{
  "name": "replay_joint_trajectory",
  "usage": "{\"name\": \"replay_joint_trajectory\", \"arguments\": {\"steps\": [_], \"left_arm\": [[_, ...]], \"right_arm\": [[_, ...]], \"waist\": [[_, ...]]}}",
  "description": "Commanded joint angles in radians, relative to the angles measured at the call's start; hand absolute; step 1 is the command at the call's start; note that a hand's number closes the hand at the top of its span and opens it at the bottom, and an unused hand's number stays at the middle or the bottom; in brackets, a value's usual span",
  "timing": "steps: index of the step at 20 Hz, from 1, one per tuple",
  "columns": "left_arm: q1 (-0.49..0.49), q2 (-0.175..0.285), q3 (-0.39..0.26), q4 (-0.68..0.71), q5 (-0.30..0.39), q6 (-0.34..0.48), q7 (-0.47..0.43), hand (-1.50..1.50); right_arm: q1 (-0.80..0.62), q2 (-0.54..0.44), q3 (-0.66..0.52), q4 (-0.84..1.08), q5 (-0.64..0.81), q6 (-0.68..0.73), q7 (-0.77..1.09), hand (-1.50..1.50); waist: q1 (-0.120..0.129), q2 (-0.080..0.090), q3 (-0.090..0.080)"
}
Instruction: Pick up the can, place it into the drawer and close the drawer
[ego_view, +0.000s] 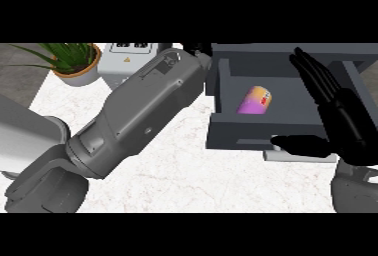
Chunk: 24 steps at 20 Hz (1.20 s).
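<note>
The can (255, 100), purple fading to orange and yellow, lies on its side inside the open dark grey drawer (244, 134); neither hand touches it. My right hand (347, 125) stretches over the drawer's right side, open with straight fingers, its thumb reaching across the middle of the drawer's front. From the lower left my left forearm crosses the counter up to the drawer's far left corner. Only a black sliver of the left hand (195, 49) shows there; the forearm hides the rest.
A potted green plant (74, 61) stands at the back left of the white marble counter (192, 170). Beside it sits a light grey box (127, 60) with a warning label. The drawer juts out over the counter's right part.
</note>
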Motion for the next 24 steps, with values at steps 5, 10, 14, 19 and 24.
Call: {"name": "replay_joint_trajectory", "arguments": {"steps": [5, 10, 14, 19, 24], "left_arm": [[0.057, 0.081, -0.014, -0.102, -0.046, 0.006, 0.064, -1.5], [0.075, 0.14, -0.02, -0.176, -0.072, 0.024, 0.133, -1.5], [0.139, 0.215, 0.01, -0.236, -0.09, 0.006, 0.139, -1.5], [0.134, 0.253, -0.012, -0.303, -0.118, 0.02, 0.219, -1.5], [0.179, 0.279, 0.002, -0.359, -0.139, 0.025, 0.223, -1.5]], "right_arm": [[-0.135, -0.039, 0.099, 0.346, 0.227, -0.127, -0.066, -1.5], [-0.297, -0.009, 0.055, 0.625, 0.292, -0.263, -0.058, -1.5], [-0.34, 0.036, 0.07, 0.768, 0.353, -0.352, -0.029, -1.5], [-0.403, 0.052, 0.058, 1.011, 0.435, -0.52, -0.037, -1.5], [-0.497, 0.02, -0.01, 1.195, 0.432, -0.654, -0.091, -1.5]], "waist": [[0.011, -0.006, 0.0], [0.017, -0.003, 0.001], [0.007, -0.002, 0.0], [0.018, 0.001, 0.001], [0.024, 0.008, 0.002]]}}
